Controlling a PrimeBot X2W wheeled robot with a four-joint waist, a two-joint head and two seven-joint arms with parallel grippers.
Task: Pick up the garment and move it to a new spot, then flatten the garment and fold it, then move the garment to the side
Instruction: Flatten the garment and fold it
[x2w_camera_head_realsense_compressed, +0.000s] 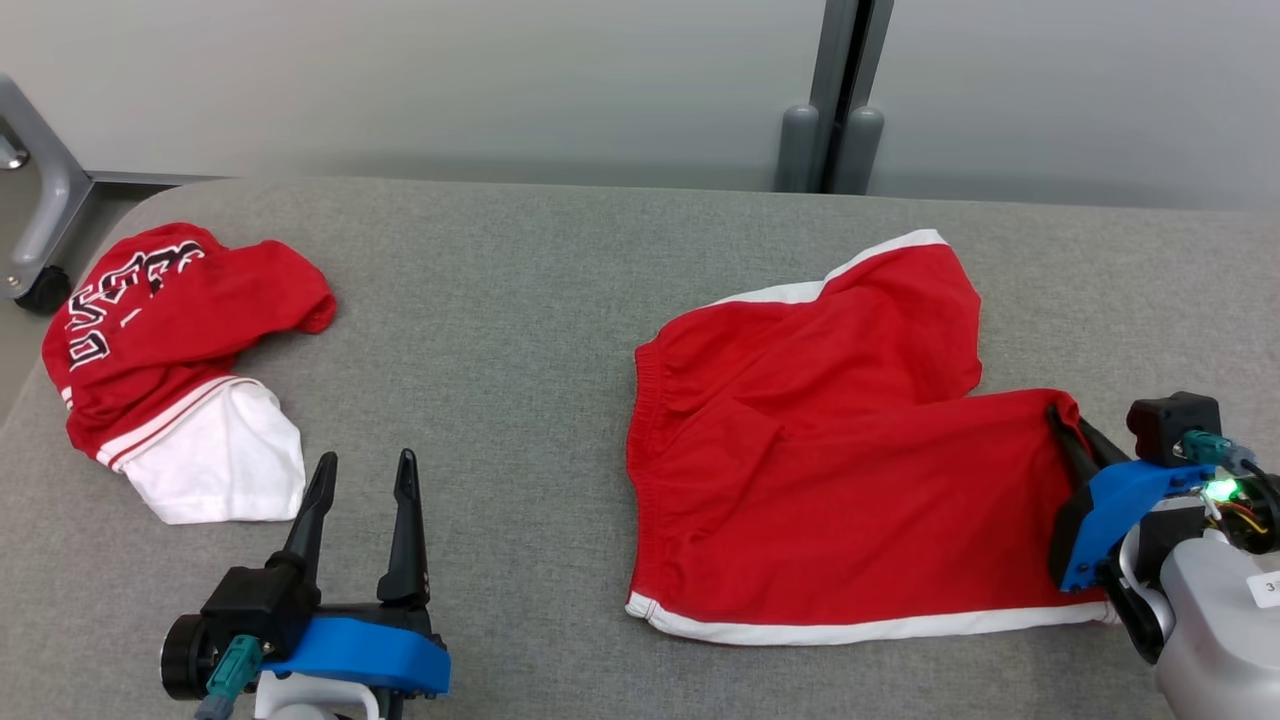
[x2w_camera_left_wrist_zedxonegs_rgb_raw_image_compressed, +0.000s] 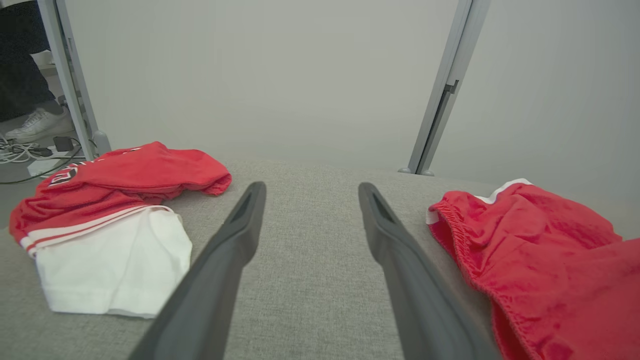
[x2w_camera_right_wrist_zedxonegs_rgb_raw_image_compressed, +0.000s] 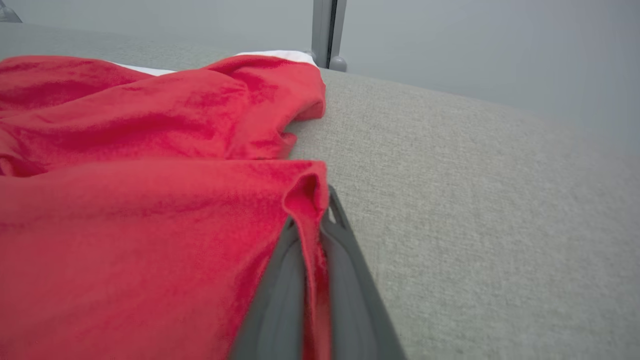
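The garment (x2w_camera_head_realsense_compressed: 820, 450) is a pair of red shorts with white trim, lying spread on the grey table (x2w_camera_head_realsense_compressed: 520, 330) right of centre; its waistband shows in the left wrist view (x2w_camera_left_wrist_zedxonegs_rgb_raw_image_compressed: 540, 260). My right gripper (x2w_camera_head_realsense_compressed: 1062, 420) is shut on the garment's right edge, and the right wrist view shows red cloth (x2w_camera_right_wrist_zedxonegs_rgb_raw_image_compressed: 150, 225) pinched between the two dark fingers (x2w_camera_right_wrist_zedxonegs_rgb_raw_image_compressed: 345, 260). My left gripper (x2w_camera_head_realsense_compressed: 365, 480) stands open at the lower left, above bare table, between the two cloth piles, its fingers (x2w_camera_left_wrist_zedxonegs_rgb_raw_image_compressed: 235, 240) apart with nothing between them.
A crumpled red and white jersey (x2w_camera_head_realsense_compressed: 170, 360) with lettering lies at the table's left end, also in the left wrist view (x2w_camera_left_wrist_zedxonegs_rgb_raw_image_compressed: 110, 220). A grey post (x2w_camera_head_realsense_compressed: 835, 100) stands behind the table's far edge. A wheeled frame (x2w_camera_head_realsense_compressed: 40, 200) is at the far left.
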